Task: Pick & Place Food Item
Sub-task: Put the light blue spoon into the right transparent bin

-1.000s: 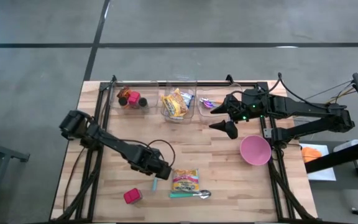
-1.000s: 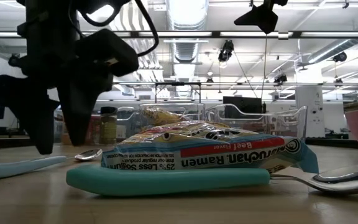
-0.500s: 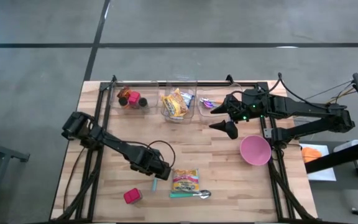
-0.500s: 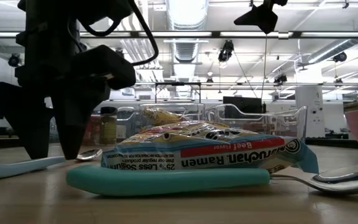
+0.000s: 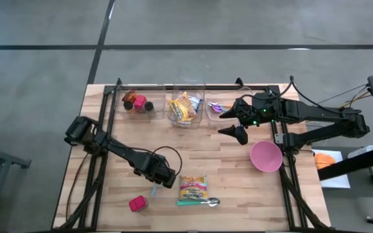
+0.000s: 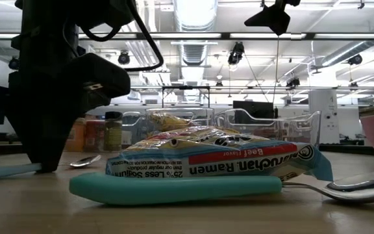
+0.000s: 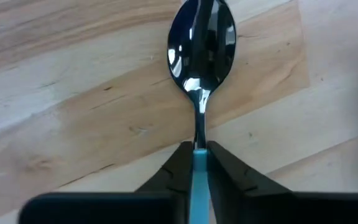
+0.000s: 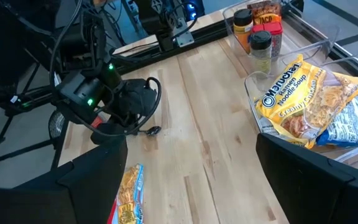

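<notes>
Left fingers point(image 7: 178, 167) pinching light-blue handle of spoon point(image 7: 201, 37), clamped tight on it, spoon bowl lying on wooden surface point(image 7: 73, 93). In high view left gripper point(image 5: 158, 181) sitting lower centre of frame, ramen packet point(image 5: 193, 187) just beside it on right, second spoon point(image 5: 198, 202) below packet. Right gripper point(image 5: 238, 124) hanging upper right of centre, fingers spread wide, gripping nothing, near clear bins point(image 5: 183, 109) and pink bowl point(image 5: 265, 156).
</notes>
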Controlling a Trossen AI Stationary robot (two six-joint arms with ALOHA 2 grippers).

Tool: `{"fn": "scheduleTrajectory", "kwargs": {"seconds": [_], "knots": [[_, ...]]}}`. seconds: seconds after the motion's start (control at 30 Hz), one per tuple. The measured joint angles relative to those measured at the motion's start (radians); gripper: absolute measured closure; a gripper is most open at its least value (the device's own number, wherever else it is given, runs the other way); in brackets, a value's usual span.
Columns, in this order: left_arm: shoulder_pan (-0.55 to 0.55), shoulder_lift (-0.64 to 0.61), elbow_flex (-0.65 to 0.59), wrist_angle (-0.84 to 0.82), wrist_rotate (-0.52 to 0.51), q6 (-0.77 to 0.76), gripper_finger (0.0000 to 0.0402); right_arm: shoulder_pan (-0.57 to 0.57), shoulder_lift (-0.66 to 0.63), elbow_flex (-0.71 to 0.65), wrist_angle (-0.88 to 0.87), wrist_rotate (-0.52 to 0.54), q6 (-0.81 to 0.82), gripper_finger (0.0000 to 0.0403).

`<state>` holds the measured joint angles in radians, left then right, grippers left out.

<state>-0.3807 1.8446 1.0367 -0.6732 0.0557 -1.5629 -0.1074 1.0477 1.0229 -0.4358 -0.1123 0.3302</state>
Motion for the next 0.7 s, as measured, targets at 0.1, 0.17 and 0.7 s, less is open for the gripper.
{"fn": "scheduleTrajectory", "kwargs": {"seconds": [0.1,0.17,0.7], "knots": [[0.0,0.0,0.0,-0.007,-0.003,0.001,0.0383,0.0,0.0,0.0,0.0,0.0,0.0,0.0051],[0.001,0.0,0.0,-0.012,-0.003,0.003,0.0383,0.0,0.0,0.0,0.0,0.0,0.0,0.0051],[0.013,-0.079,0.015,-0.032,-0.16,0.012,0.0383,0.0,0.0,0.0,0.001,0.006,0.008,0.0051]]}}
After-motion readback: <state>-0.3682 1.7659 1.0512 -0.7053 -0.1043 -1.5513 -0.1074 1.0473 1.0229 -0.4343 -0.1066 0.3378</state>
